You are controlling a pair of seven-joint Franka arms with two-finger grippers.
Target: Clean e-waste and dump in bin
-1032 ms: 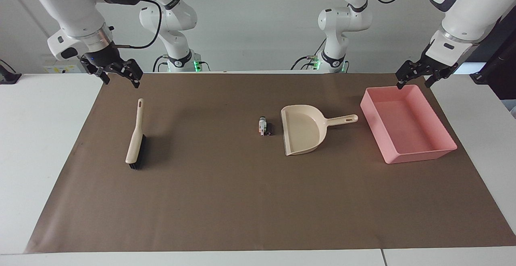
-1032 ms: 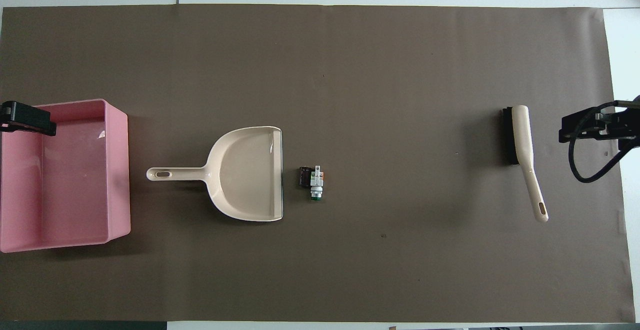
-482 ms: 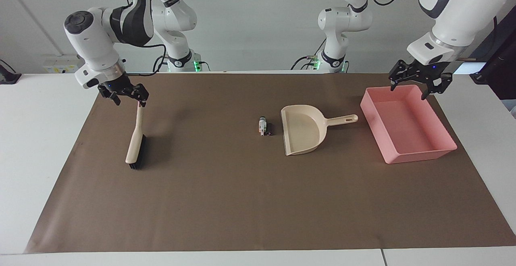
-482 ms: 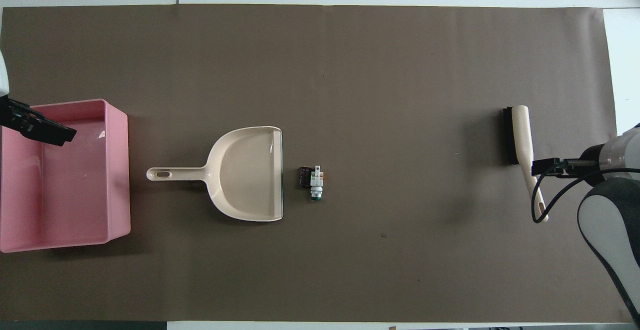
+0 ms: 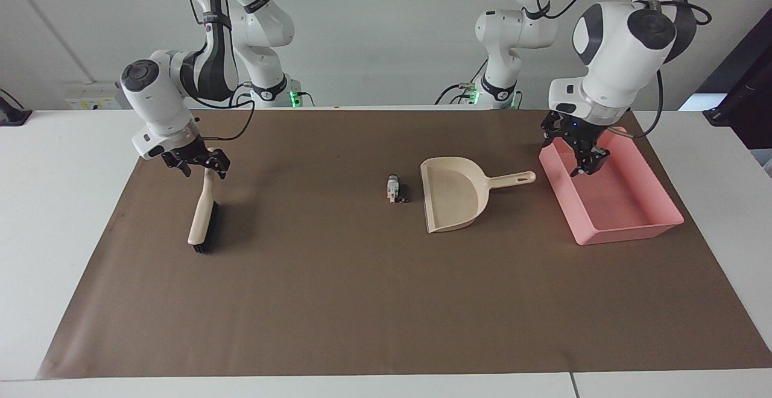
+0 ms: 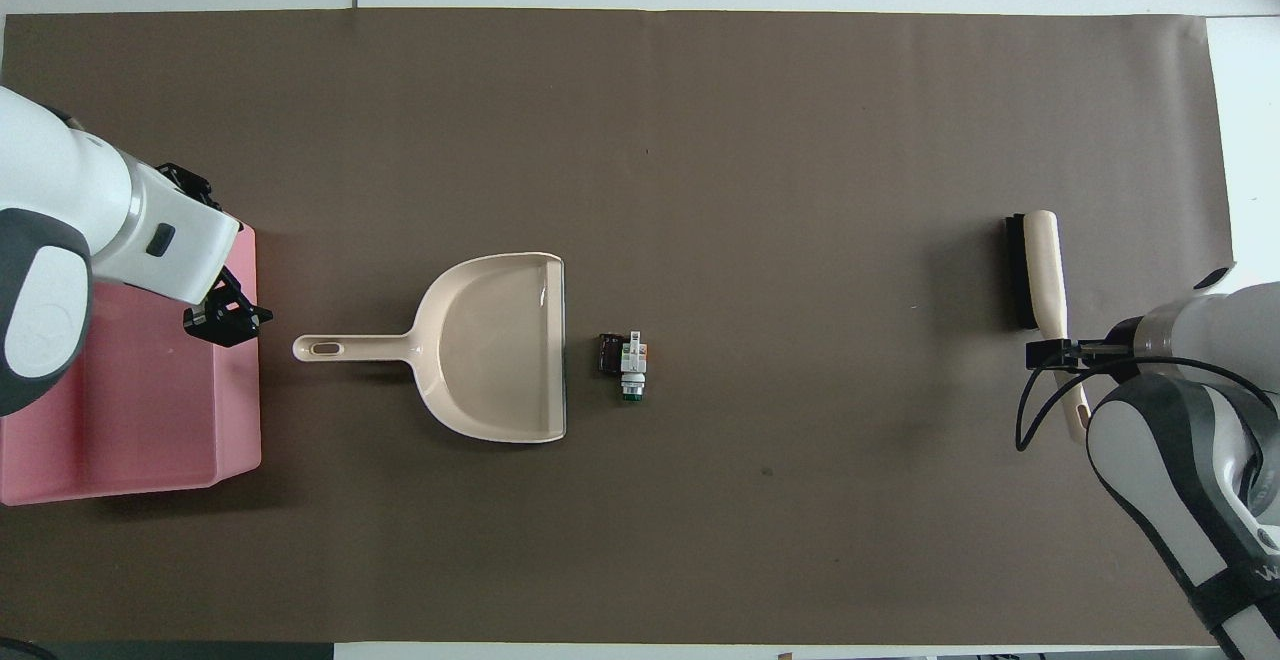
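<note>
Tiny white and dark e-waste (image 5: 395,190)

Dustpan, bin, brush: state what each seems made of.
Dustpan: likely smooth beige plastic, moulded in one piece with a faint sheen. Bin: probably glossy pink plastic, thin sloped walls. Brush: beige handle looks plastic; black bristles, material unclear.

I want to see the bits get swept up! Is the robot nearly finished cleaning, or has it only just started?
Only just started. Nothing is done yet: the e-waste lies on the table beside the empty dustpan, and the bin is empty. In hand: the right gripper, open, is at the brush handle; the left gripper, open, hangs over the bin's edge beside the dustpan handle. Left: grabbing, sweeping, dumping.
</note>
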